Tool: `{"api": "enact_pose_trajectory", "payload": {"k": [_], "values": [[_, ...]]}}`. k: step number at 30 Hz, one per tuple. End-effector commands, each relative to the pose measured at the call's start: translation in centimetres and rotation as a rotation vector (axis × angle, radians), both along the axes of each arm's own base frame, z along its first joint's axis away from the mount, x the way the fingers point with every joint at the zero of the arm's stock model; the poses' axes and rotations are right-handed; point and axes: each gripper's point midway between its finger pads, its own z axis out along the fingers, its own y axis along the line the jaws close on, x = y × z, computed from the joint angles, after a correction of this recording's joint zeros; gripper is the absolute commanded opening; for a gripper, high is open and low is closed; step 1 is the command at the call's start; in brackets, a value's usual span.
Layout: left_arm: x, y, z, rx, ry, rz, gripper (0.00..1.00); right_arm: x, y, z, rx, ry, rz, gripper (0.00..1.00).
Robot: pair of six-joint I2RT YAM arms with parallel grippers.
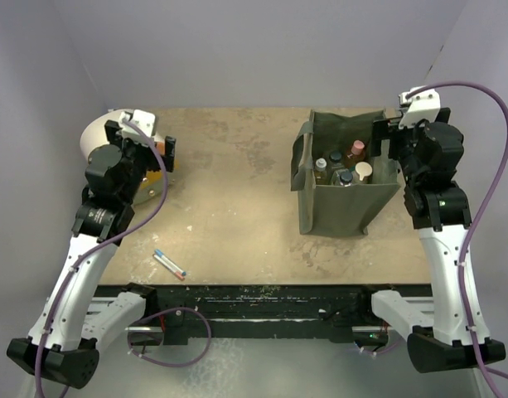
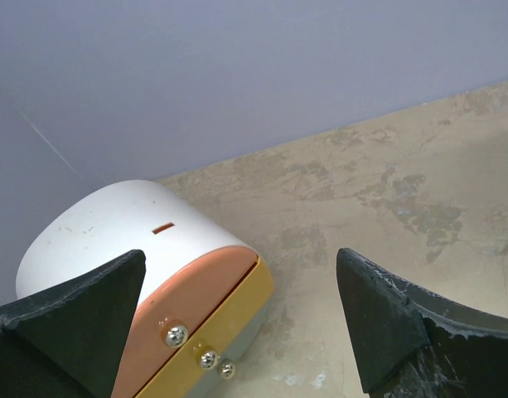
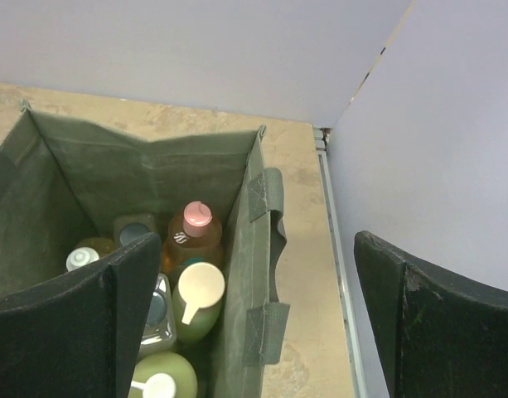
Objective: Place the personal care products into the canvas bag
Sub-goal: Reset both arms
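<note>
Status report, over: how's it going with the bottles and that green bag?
Left end effector open, empty, by domed box. Right end effector open at canvas bag rim. Bottles inside bag. Pen-like sticks loose on table.

Soft, even light lies ahead of my left gripper [image 2: 239, 255], with only faint shadows. Below my right gripper [image 3: 254, 245] the canvas bag [image 3: 113, 174] is dimmer inside. My fingertips [image 3: 79, 332], closest to the lens, look slightly soft.

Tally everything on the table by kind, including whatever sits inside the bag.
Bottles visible inside the bag: 6
Canvas bag: 1
White and orange domed box: 1
Pen-like sticks: 2
Total: 10
</note>
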Motion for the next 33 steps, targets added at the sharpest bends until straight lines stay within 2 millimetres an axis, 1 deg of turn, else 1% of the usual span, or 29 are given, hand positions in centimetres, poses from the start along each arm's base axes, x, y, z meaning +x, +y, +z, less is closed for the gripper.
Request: {"api": "enact_pose_trajectory", "payload": {"k": [1,6,10,15,20,22,28,33], "values": [[-1.0,0.2,1.8,-0.067,-0.056,-0.038,0.99,-1.0,0.3,1.9,0.021,-0.096,0.021,1.0],[-1.9,1.5,3.4,-0.083,-0.086,0.008,0.99,-2.4,0.4,2.2,0.023,-0.114,0.034,1.0],[-2.4,2.1,3.8,-0.084,-0.094,0.029,0.99,-3.4,0.2,2.2,0.018,-0.121,0.029,1.0],[-3.0,2.4,4.0,-0.086,-0.089,0.037,0.99,-4.6,0.1,1.9,0.002,-0.117,0.029,1.0],[-3.7,3.7,4.8,-0.079,-0.099,0.105,0.99,-5.7,-0.2,2.1,-0.013,-0.111,0.021,1.0],[-4.0,3.6,4.7,-0.068,-0.089,0.094,0.99,-6.1,-0.3,2.2,-0.014,-0.115,0.02,1.0],[-5.6,2.3,4.4,-0.06,-0.061,0.005,0.99,-7.2,-0.4,2.3,-0.013,-0.111,0.015,1.0],[-6.7,1.8,2.9,-0.078,-0.041,-0.029,0.99,-8.2,-0.7,2.2,-0.013,-0.119,0.003,1.0]]}}
